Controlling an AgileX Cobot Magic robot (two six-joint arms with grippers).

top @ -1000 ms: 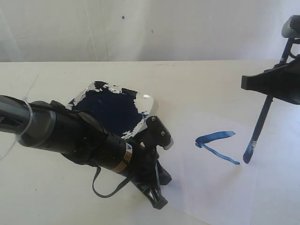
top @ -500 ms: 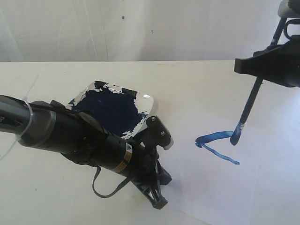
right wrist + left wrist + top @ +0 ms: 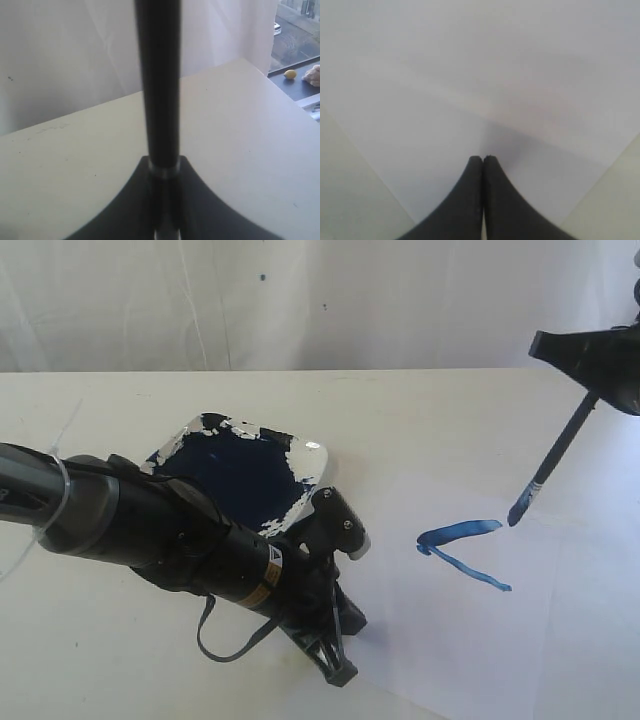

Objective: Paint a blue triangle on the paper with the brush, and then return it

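We see a cream table [image 3: 450, 420] with the paper [image 3: 560, 640] lying flat at the near right. On it is the blue triangle [image 3: 462, 530], so far two strokes meeting in a point at their left ends. The right gripper [image 3: 592, 365], high at the far right, is clamped on the brush [image 3: 555, 455]. The brush slants down to the left, its tip just beside the farther stroke's right end; we cannot tell whether it touches. The left gripper [image 3: 483, 160] hangs over the paper's left part, jaws pressed together and empty. A dish [image 3: 315, 455] of dark blue paint sits left of the paper.
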